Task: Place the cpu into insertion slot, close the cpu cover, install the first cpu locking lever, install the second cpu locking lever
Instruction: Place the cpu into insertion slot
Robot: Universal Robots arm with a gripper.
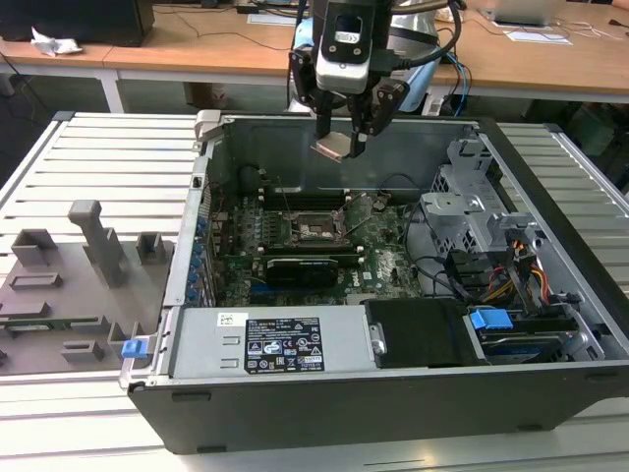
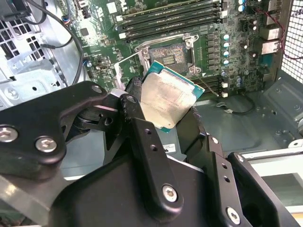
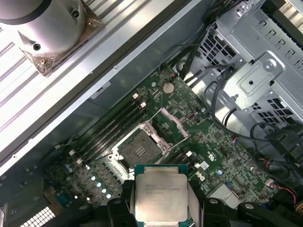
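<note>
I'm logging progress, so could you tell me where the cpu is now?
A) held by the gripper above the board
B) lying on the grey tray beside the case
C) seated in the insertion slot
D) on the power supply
A: the gripper holds the cpu by its edges above the board, and the insertion slot is empty.

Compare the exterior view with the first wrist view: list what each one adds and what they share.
Exterior view adds: the labelled power supply and a grey fixture tray on the exterior view's left. First wrist view adds: the cpu's metal top seen close up and a coin battery. Shared: the hand shut on the cpu, the uncovered insertion slot, and the drive cage.
</note>
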